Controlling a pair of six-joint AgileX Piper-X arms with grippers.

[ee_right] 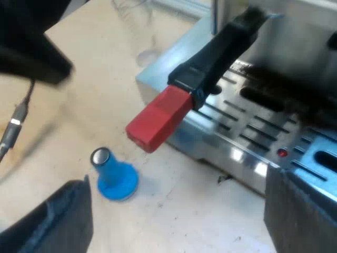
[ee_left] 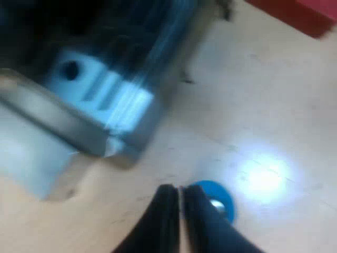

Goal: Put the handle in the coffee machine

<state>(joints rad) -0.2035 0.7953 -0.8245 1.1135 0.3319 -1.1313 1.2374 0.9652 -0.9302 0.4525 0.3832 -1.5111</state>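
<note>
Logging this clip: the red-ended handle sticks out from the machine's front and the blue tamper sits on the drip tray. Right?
Not quite. The right wrist view shows the blue tamper standing on the table, off the machine; the handle does stick out from its front.

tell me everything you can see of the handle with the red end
The handle is a black bar that looks like plastic, ending in a red block. It juts from the front of the espresso machine, slanting down over the slotted metal tray, with its red end past the tray's edge and apart from the blue tamper. Its join with the machine is blurred. Nothing grips it: the right gripper, jaws open, is clear of it.
</note>
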